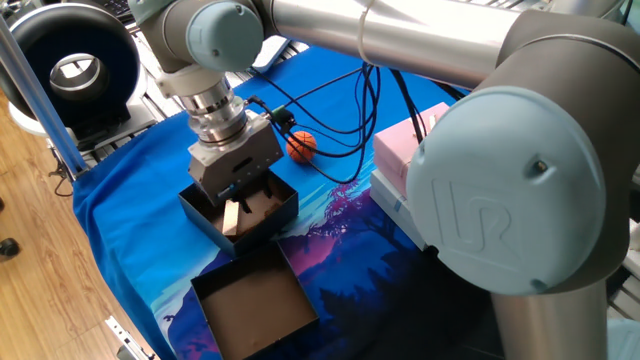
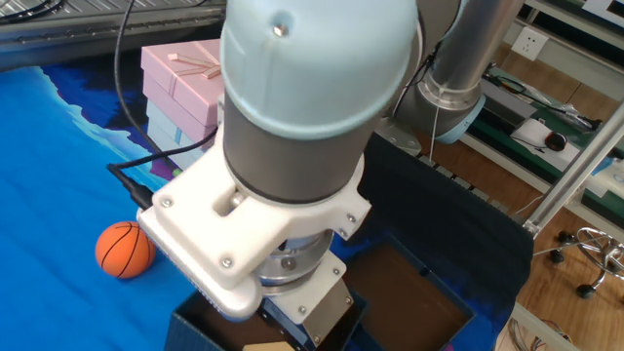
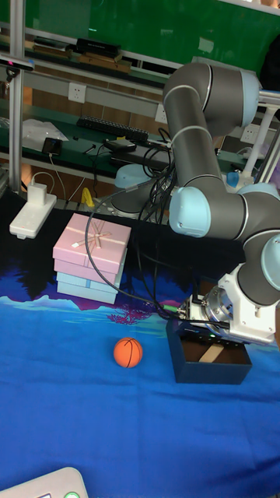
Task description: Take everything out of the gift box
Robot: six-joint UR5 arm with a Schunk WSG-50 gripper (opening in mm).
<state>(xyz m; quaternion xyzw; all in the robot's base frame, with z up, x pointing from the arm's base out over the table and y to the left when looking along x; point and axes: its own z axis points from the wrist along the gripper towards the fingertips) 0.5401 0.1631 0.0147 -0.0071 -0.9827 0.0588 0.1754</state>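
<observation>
The gift box (image 1: 283, 208) is a black-walled square box on the blue cloth, also seen in the tall fixed view (image 3: 204, 371). My gripper (image 1: 240, 200) hangs over its opening, fingers dipping just inside. It is partly open and empty, with a flat pale wooden bar (image 1: 232, 217) resting in the box beside the fingers. In the tall fixed view the bar (image 3: 214, 354) shows above the box floor below the gripper (image 3: 206, 340). The orange basketball-patterned ball (image 1: 302, 146) lies on the cloth outside the box (image 2: 125, 250). The wooden cube cannot be made out. In the other fixed view my own wrist hides the fingertips.
A shallower tray (image 1: 255, 300) with brown inner walls lies right in front of the gift box. A pink ribboned box (image 3: 92, 249) sits on a stack of pale boxes behind the ball. Black cables (image 1: 340, 120) trail across the cloth near the ball.
</observation>
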